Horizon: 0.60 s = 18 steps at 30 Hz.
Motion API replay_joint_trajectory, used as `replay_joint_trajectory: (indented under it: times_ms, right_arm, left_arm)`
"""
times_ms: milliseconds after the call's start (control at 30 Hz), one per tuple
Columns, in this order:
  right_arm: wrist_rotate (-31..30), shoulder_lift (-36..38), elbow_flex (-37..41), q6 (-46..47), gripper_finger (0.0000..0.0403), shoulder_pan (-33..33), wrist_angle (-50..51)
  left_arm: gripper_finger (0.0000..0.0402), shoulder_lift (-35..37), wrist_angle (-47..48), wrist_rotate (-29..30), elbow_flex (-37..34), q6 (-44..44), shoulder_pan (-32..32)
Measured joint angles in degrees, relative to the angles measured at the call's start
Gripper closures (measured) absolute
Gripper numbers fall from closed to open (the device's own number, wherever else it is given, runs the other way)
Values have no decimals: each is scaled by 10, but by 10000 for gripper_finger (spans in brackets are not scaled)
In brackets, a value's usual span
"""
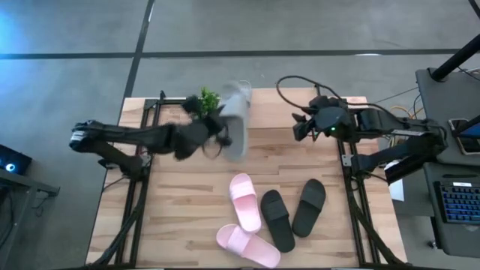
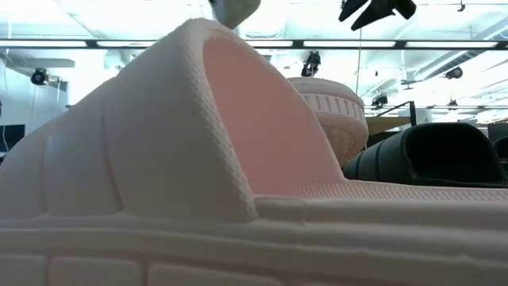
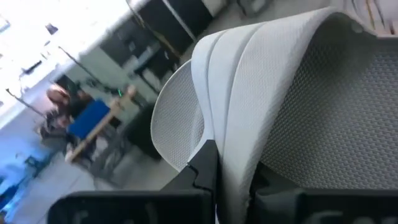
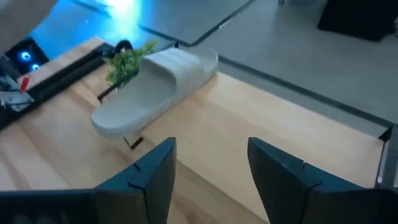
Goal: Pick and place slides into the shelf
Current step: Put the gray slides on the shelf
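Observation:
My left gripper (image 1: 208, 139) (image 3: 230, 180) is over the far middle of the table, shut on a grey-green slide (image 1: 237, 124) (image 3: 261, 81) (image 4: 155, 84). My right gripper (image 1: 300, 129) (image 4: 211, 162) (image 2: 373, 12) hangs open in the air to the right of that slide, touching nothing. Two pink slides (image 1: 245, 201) (image 1: 247, 246) and two black slides (image 1: 276, 220) (image 1: 309, 206) lie flat on the near part of the table. One pink slide (image 2: 159, 159) fills the low view. A second grey-green slide rests on a raised wooden shelf at the table's far side. My left gripper pinches the grey-green slide between its two fingers (image 3: 205, 168) by a grooved edge band (image 3: 233, 155). Whether that band is the sole's rim or the strap's edge, I cannot tell. The fingers come level from the table's left. The slide is lifted clear, roughly level.
A small green plant (image 1: 206, 99) (image 4: 127, 59) stands at the far edge, just beside the held slide. Black frame rails (image 1: 142, 172) (image 1: 349, 180) run along the table's left and right sides. Bare wood (image 1: 180, 202) lies left of the pink slides.

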<state>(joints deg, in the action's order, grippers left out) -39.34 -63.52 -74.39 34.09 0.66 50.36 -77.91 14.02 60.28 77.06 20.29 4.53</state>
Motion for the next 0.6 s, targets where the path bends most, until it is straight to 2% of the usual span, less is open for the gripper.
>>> replay_joint_trajectory:
  times_ms: [67, 133, 267, 433, 600]
  right_arm:
    - [-11, 11, 0, 1, 211, -2, -1]
    - [-22, 24, 0, 6, 211, -2, -1]
    - [-29, 49, 0, 15, 211, -2, -1]
    - [-34, 67, 0, 15, 211, -2, 2]
    - [-34, 70, 0, 15, 211, -2, 5]
  left_arm:
    - [401, -20, -103, -13, 2, 74, -39]
    - [401, -47, -137, -40, 16, 114, -75]
    - [401, -111, -89, -122, 66, 117, -121]
    - [402, -212, -81, -153, 149, 147, -156]
    - [402, -306, -49, -155, 270, 175, -190]
